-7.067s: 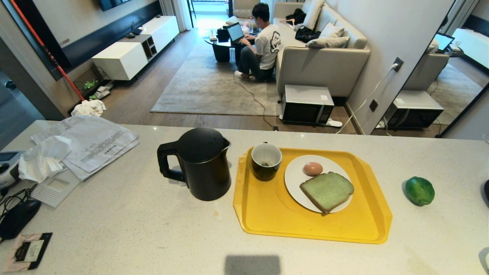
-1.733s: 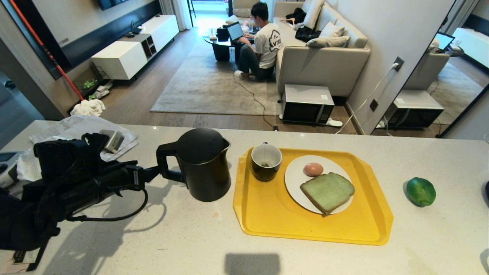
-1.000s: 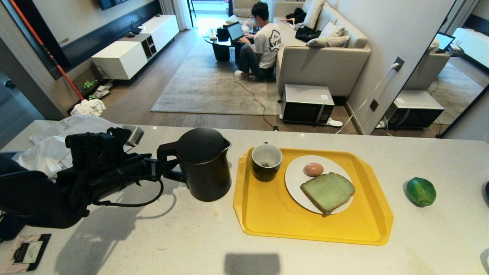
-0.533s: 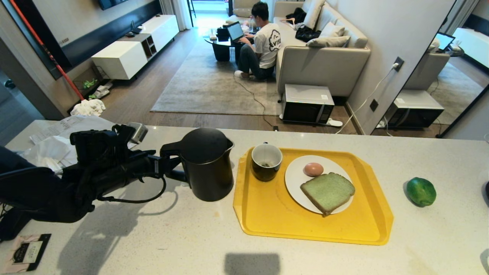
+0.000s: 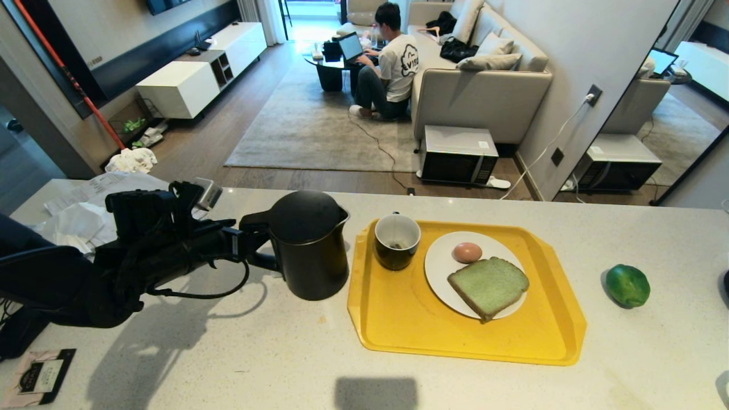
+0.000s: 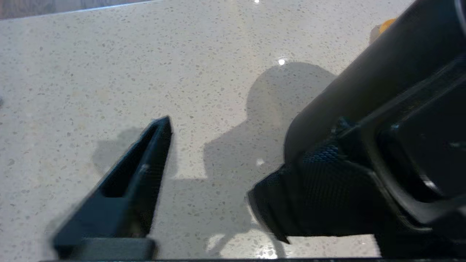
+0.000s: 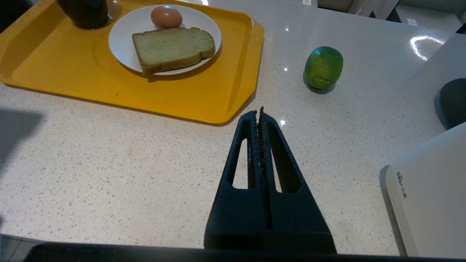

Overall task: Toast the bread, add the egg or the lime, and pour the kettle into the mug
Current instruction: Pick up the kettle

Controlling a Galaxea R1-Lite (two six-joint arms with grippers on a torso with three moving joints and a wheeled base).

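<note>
Your left gripper (image 5: 242,242) has its jaws spread wide around the handle of the kettle (image 5: 307,245), not yet clamped; close them firmly before you lift; the kettle stands on the tabletop (image 5: 228,353) just beside the mug (image 5: 397,240); right gripper (image 7: 260,116) rests clenched, empty.

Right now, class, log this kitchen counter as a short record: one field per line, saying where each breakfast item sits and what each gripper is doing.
kettle: upright on the counter, left of the tray
left gripper: open, at the kettle's handle, not closed on it
right gripper: shut, empty, above the counter near the tray's corner
tray: yellow, carries the mug and the plate
mug: on the tray, beside the plate
plate: white, holds the bread and the egg
lime: on the counter, right of the tray
</note>
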